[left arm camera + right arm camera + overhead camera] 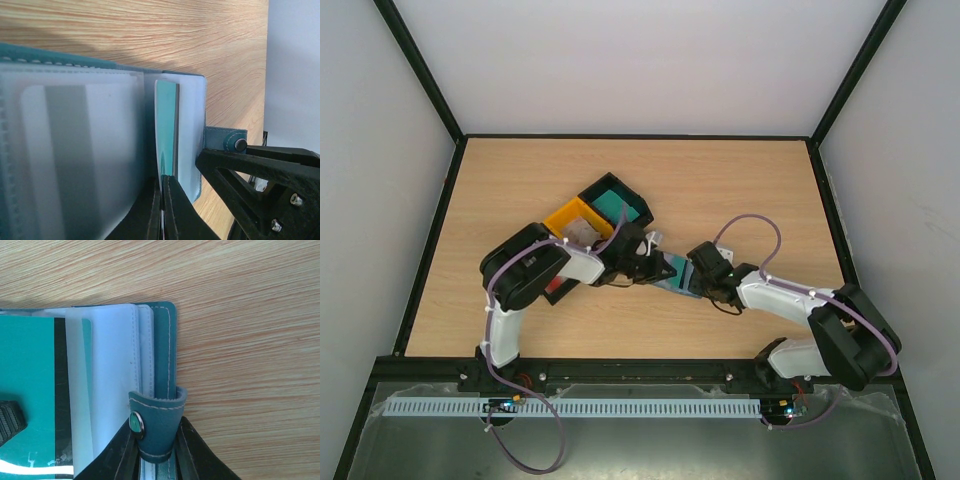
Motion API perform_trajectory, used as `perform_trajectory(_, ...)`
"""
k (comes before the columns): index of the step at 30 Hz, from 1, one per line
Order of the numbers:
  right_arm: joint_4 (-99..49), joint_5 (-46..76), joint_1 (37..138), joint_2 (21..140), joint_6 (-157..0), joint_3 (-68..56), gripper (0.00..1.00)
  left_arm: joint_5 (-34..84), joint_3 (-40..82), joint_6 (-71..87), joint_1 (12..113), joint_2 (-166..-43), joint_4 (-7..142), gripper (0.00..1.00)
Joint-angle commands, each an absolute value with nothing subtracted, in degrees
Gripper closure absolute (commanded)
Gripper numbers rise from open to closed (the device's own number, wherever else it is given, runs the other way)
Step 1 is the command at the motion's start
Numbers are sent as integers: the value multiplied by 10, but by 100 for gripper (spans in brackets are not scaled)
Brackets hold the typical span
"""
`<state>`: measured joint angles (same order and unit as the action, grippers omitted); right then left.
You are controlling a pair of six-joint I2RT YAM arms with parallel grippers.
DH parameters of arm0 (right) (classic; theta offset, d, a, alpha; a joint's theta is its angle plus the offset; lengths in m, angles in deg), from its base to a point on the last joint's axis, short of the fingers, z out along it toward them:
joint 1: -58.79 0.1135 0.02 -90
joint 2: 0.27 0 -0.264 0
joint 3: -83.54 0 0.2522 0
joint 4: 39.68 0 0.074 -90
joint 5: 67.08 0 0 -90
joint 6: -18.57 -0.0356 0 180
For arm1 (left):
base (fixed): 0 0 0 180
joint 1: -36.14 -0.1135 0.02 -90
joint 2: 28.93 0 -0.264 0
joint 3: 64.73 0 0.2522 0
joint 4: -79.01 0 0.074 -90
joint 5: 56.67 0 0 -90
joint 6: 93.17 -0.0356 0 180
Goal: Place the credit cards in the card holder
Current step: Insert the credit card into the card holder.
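Left gripper (162, 184): is being held shut, the fingers pinching the near edge of a thin credit card (166, 125).
Credit card: is being gripped teal face showing. It is reaching straight out ahead of the left fingertips, with its far part lying among the clear sleeves (90, 160).
Card holder (162, 350): is being held open on the table (250, 340). It is lying directly ahead of both grippers, between the two. Its sleeves are fanned out on both sides of the left fingers.
Right gripper (157, 434): is being held only slightly apart, one finger on each side of the snap tab (227, 140) and the cover edge beneath it. The card holder appears to be clamped there, though contact on the underside is hidden.
Snap tab: is being shown curled over the cover edge, right at the right fingertips and just to the right of the left fingers.
Yellow tray (575, 215) and black tray (620, 195): are being seen behind and beside the left gripper, partly covered by that arm and well apart from the right gripper.
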<state>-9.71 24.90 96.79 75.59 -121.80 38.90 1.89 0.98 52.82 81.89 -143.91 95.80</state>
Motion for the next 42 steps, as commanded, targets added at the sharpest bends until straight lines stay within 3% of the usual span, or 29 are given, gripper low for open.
perform_trajectory(1, -101, 236, 972, 752, -1226, 405, 82, 19, 25, 521, 835, -1470, 934, 95)
perform_trajectory(18, -157, 184, 972, 736, -1247, 431, 77, 6, 70, 461, 861, -1484, 873, 82)
perform_trajectory(36, -100, 282, 972, 635, -1285, 437, 57, 15, 128, 384, 880, -1491, 782, 80)
perform_trajectory(42, -68, 327, 971, 593, -1320, 445, 42, 19, 133, 378, 881, -1492, 773, 80)
